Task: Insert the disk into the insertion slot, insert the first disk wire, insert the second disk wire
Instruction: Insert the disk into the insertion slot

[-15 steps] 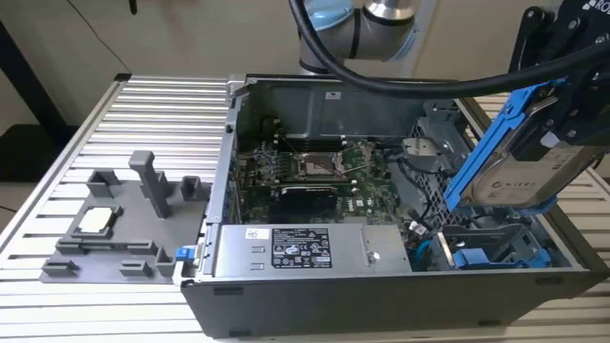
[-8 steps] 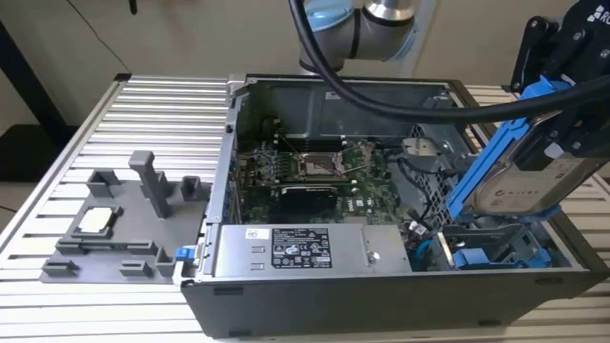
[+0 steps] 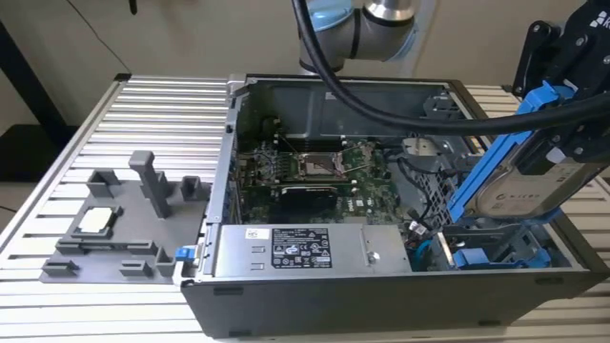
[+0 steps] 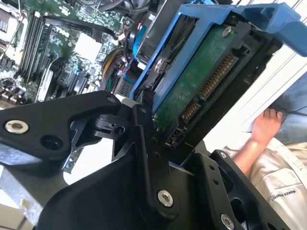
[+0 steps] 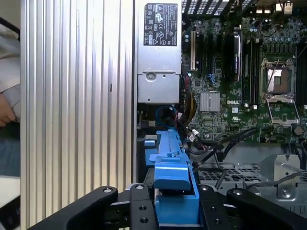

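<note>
In the exterior view my gripper (image 3: 561,118) is shut on the disk (image 3: 519,179), a silver drive in a bright blue carrier. It hangs tilted, on edge, above the right front corner of the open computer case. Just under its lower end lies the insertion slot (image 3: 505,239), in a grey metal cage that has another blue-fronted carrier (image 3: 472,257) inside. The second wrist view shows the disk (image 4: 206,72) from its green circuit-board side, connectors exposed, clamped by my black fingers (image 4: 141,124). The blue carrier (image 5: 172,177) stands between my finger links in the first wrist view. Loose cables (image 3: 419,232) lie beside the cage.
The silver labelled power-supply box (image 3: 296,250) fills the case's front, with the motherboard (image 3: 305,171) behind it. A grey fixture tray (image 3: 124,221) sits on the ribbed table at the exterior view's left. A person's hand (image 4: 264,129) rests outside the case.
</note>
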Available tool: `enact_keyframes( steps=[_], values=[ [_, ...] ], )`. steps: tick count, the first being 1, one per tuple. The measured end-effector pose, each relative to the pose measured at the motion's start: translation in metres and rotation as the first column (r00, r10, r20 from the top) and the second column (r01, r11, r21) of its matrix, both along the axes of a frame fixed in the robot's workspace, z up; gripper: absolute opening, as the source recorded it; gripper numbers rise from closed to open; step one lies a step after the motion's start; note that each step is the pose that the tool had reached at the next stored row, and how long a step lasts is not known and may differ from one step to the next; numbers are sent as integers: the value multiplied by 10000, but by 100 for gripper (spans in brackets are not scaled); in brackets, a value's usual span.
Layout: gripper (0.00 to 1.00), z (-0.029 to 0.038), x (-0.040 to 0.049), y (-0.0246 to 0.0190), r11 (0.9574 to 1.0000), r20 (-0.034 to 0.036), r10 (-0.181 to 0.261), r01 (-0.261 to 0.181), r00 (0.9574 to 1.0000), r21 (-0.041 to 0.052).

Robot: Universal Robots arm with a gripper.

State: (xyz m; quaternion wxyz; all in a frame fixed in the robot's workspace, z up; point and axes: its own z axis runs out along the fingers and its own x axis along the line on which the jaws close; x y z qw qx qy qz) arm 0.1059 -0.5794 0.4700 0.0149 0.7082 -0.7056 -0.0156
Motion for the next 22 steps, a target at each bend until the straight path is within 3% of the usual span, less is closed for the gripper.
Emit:
enact_keyframes(
  steps=[19,22],
  values=[
    [33,-222,91,-3,10000,1,97,-97,10000,2],
    [33,-252,96,-3,9998,53,190,-190,9998,2]
  ],
)
